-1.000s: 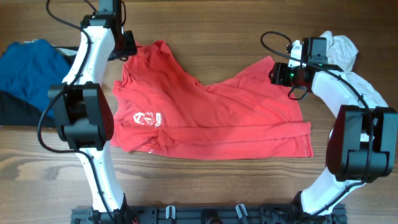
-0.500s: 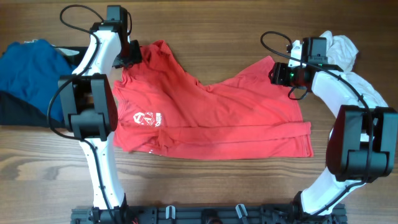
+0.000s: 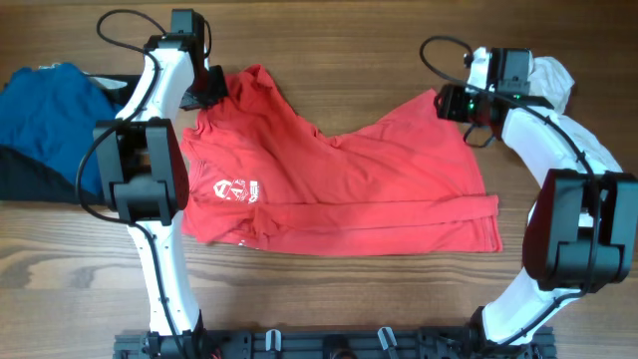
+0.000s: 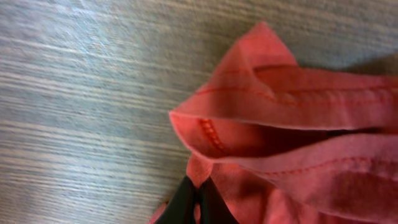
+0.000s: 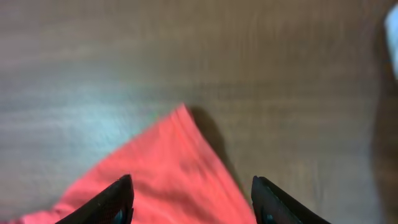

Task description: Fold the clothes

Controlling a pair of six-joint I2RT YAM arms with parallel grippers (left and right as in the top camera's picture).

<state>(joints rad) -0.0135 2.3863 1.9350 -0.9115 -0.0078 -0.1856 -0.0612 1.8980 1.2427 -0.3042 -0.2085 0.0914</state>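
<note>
The shirt (image 3: 349, 189) is soft red cotton, lying mid-table on matte, straight-grained brown wood (image 3: 329, 40). It is spread wide but not flat. A long crease runs across it near the front edge, where a band of cloth is folded over. Shallow wrinkles fan out from the dip in its far edge. A small white print (image 3: 237, 188) sits on the left half. The far left corner is bunched and rumpled, while the far right corner tapers to a clean point.

The left gripper (image 3: 212, 88) is at that bunched corner. Its black tips are pressed together on the red cloth, and a stitched hem curls up in a loose, doubled fold just beyond them in the wrist view.

The right gripper (image 5: 193, 186) hangs over the pointed corner with its fingers (image 5: 118, 199) standing well apart and nothing between them but the cloth below.

Off to the left lies a crumpled blue garment (image 3: 45, 105), with a black one (image 3: 20, 175) beside it. A white one (image 3: 556, 82) is heaped at the far right, by the right arm
</note>
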